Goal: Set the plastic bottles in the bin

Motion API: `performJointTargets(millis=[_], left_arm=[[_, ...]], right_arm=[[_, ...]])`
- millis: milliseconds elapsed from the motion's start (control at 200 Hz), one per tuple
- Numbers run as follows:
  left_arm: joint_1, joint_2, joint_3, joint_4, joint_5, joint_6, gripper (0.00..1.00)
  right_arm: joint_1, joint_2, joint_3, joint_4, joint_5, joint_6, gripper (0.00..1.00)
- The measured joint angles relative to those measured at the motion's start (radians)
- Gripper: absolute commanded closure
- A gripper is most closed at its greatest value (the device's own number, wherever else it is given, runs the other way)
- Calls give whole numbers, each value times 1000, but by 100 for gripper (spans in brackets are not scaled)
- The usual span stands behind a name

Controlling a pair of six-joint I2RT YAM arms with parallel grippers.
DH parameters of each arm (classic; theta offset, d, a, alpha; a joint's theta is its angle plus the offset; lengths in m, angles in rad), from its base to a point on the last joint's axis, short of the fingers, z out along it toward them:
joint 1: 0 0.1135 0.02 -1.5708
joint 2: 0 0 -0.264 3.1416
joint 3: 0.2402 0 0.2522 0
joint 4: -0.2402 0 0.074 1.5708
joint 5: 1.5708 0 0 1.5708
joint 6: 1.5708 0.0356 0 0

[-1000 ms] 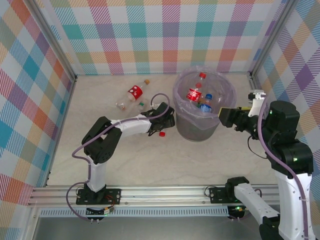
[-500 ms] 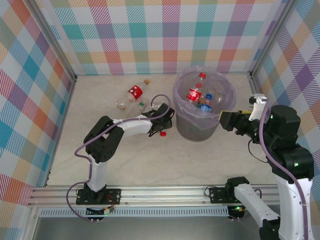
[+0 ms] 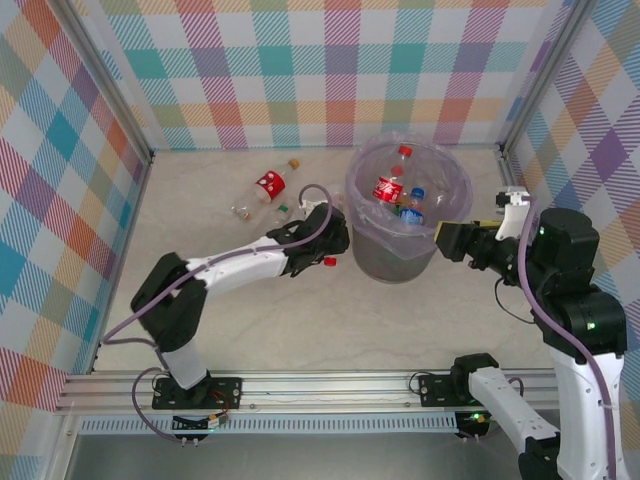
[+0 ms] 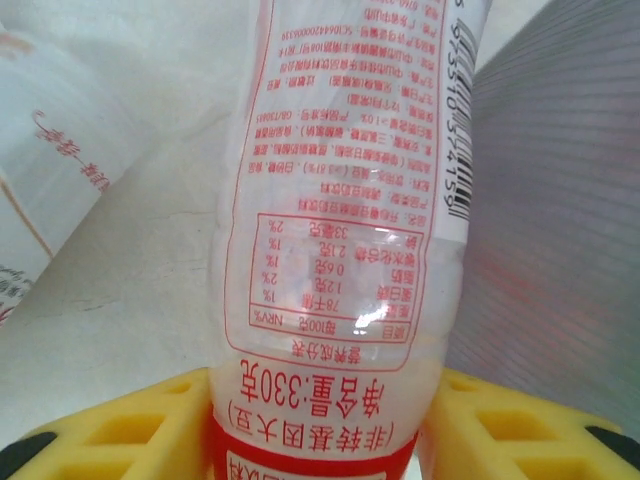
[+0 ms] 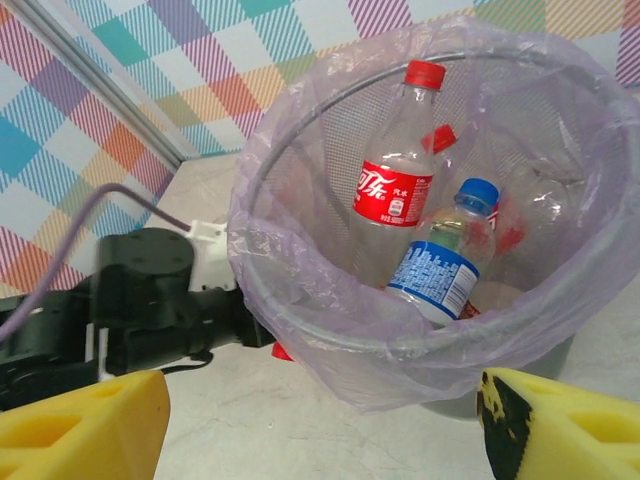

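Note:
A clear bottle (image 4: 340, 250) with a red-printed white label sits clamped between the yellow fingers (image 4: 120, 440) of my left gripper (image 4: 320, 430). From above, that left gripper (image 3: 328, 240) is against the left side of the bin (image 3: 360, 215), and the bottle's red cap (image 3: 328, 262) pokes out below it. The grey bin, lined with a lavender bag (image 5: 300, 300), holds a red cola bottle (image 5: 395, 190), a blue-labelled bottle (image 5: 440, 265) and others. Just right of the bin hangs my right gripper (image 3: 445, 238), open and holding nothing.
Two more bottles lie on the table at the back left: one with a red label (image 3: 268, 185) and a clear one (image 3: 245, 210). A white-labelled bottle (image 4: 50, 180) lies left of the held one. Checked walls enclose the table.
My left gripper has closed on the bottle beside the bin, and the left arm has stretched out higher across the table. The right arm has hardly shifted.

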Motion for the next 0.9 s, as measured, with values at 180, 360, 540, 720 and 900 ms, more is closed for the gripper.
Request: performJointTargets(millis=[180,360,540,720,900], left_arm=[[-13,-207,-171,16,-37,16,51],[-14,-473,-319,-17,-96,42,52],[-14,-673,-362,-23,-32,124,52],[-18,-748,-401,45,142,180,52],[-26,-718,-415,124,271,196,52]], right_arm=[[0,41,-11,70,-74,54,20],[78,92,-79,192,-98,131,20],[381,230,-82,302,11,158,14],[521,356,-92,403,75,184,5],[535,335,-131,477,97,210,0]])
